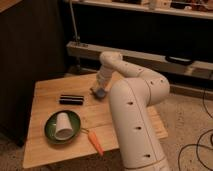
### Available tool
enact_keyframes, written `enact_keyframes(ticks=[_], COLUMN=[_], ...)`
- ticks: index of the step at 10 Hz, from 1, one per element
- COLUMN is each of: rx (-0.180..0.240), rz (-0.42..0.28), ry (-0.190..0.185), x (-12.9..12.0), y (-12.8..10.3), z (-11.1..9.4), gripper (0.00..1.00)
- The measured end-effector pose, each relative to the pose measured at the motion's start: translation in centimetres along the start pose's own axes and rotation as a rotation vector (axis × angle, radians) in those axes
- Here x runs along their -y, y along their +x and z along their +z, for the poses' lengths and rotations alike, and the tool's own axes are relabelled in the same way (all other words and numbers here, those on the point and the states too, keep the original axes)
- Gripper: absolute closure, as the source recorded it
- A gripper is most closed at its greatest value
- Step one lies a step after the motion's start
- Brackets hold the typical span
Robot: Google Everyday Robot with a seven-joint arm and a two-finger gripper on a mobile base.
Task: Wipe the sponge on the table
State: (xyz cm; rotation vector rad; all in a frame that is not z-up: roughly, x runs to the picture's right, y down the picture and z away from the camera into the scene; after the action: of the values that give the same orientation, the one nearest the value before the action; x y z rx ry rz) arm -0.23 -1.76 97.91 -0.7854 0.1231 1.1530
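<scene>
The blue sponge (100, 92) lies on the light wood table (47, 92), near the middle of its far half. My gripper (98, 90) is down at the sponge, reaching it from the right at the end of the white arm (131, 82). The sponge shows only as a small blue patch under the gripper's tip. The arm's big white body covers the right part of the table.
A flat black bar (71, 99) lies left of the sponge. A green bowl (62, 126) holding an upturned white cup (63, 124) sits at the front left. An orange carrot (93, 140) lies near the front edge. Dark shelving (150, 30) stands behind.
</scene>
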Motion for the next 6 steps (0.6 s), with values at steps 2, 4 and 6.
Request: enact_keyframes(ticks=[2,4,6], rx=[0.000,0.001,-0.006], rz=[0.046,0.085,0.117], ry=[0.013,0.024,0.028], x=[2.7,5.2,7.1], y=[2.2,5.0,7.7], z=[-1.0,-1.9,-2.4], gripper=[0.53,0.53,0.53])
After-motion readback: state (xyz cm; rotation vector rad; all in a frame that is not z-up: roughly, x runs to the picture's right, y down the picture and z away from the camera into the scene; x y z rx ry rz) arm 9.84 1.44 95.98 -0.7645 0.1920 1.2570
